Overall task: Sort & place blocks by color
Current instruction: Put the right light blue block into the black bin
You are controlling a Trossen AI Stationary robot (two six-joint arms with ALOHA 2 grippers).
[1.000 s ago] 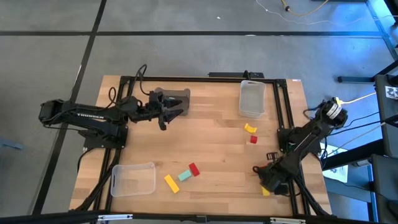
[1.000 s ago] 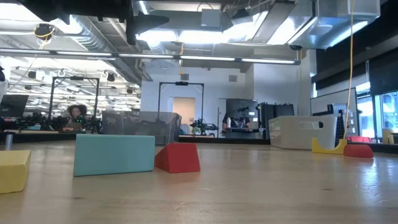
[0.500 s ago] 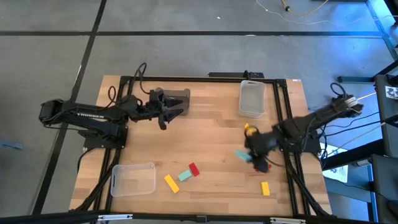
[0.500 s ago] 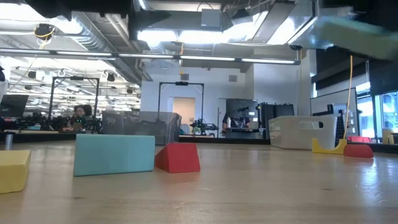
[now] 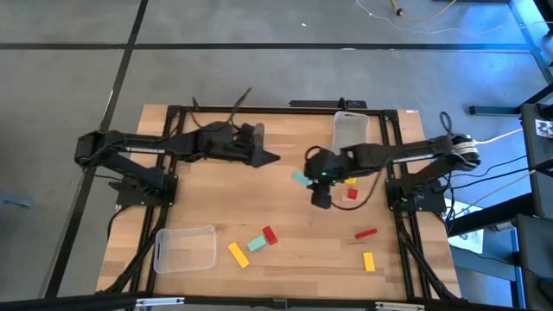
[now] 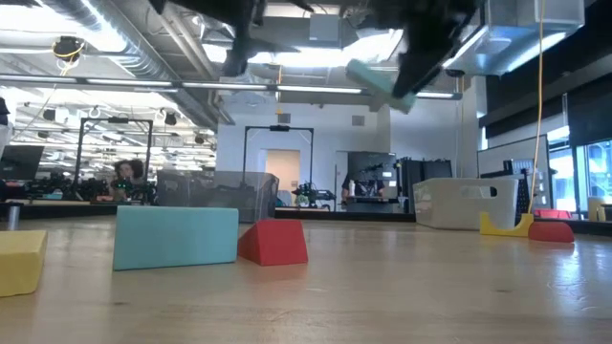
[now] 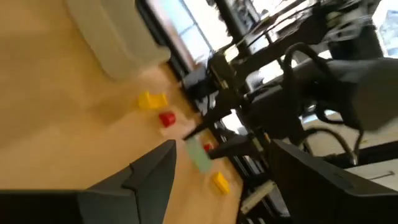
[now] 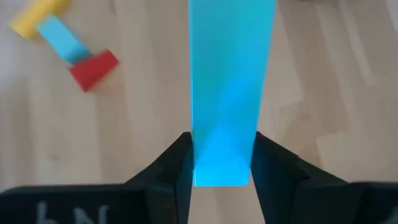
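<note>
Near trio: yellow, mint, red blocks [image 5: 251, 244] on the surface, left of centre.
Right hand [image 5: 309, 179]: clamps mint block [image 5: 301, 179] aloft mid-surface, long axis pointing straight out from the fingers.
Left hand [image 5: 266, 156]: open, waiting just left of centre, nearest across the gap.

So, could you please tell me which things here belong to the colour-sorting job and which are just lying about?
Part of the job:
- mint block, gripped in the right gripper
- cluster of yellow, mint and red blocks
- red block and yellow block
- yellow and red blocks near the clear bin
- second clear bin

Lying about:
- cables on the floor
</note>
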